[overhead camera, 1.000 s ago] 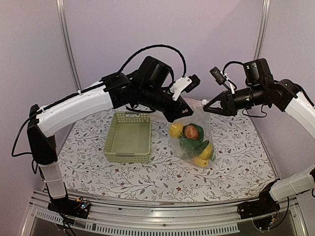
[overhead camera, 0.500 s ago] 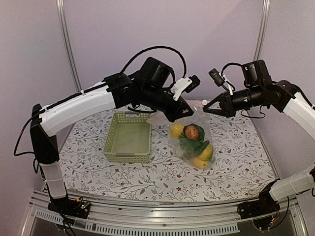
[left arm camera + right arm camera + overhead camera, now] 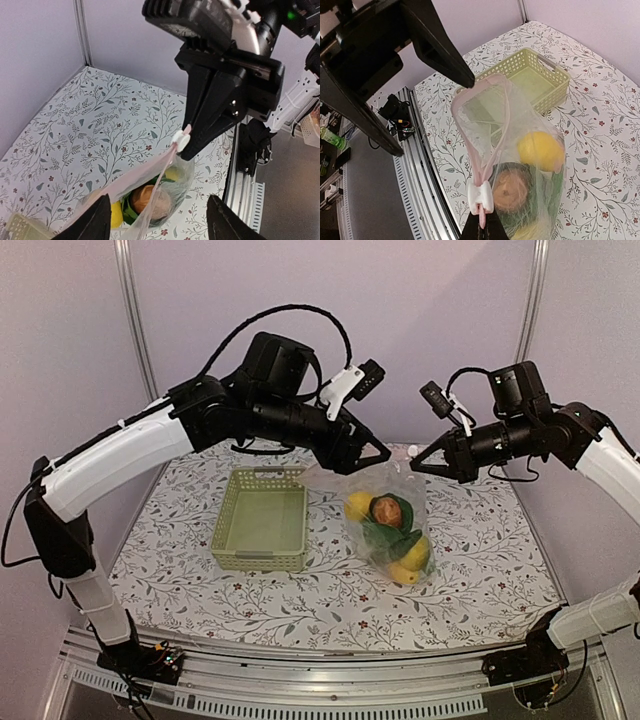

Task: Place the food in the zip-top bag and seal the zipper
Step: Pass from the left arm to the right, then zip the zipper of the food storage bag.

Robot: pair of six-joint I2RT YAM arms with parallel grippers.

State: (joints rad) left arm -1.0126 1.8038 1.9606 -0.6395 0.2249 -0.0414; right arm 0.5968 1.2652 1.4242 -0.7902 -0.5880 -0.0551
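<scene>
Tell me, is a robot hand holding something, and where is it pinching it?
The right gripper pinches the zip-top bag by its zipper, beside the white slider. The left gripper is open, holding nothing.

The top camera looks down from behind the arm bases over the whole desk [image 3: 300, 610]. The left wrist camera faces the right hand [image 3: 187, 150] close up. The right wrist camera looks down at the left hand [image 3: 431, 116], and all three views share the zip-top bag [image 3: 390, 520].

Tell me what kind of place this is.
Probably a robotics test booth, not a kitchen: two robot arms bolted to a metal rail, bare partition walls, and toy food in a plastic bag.
</scene>
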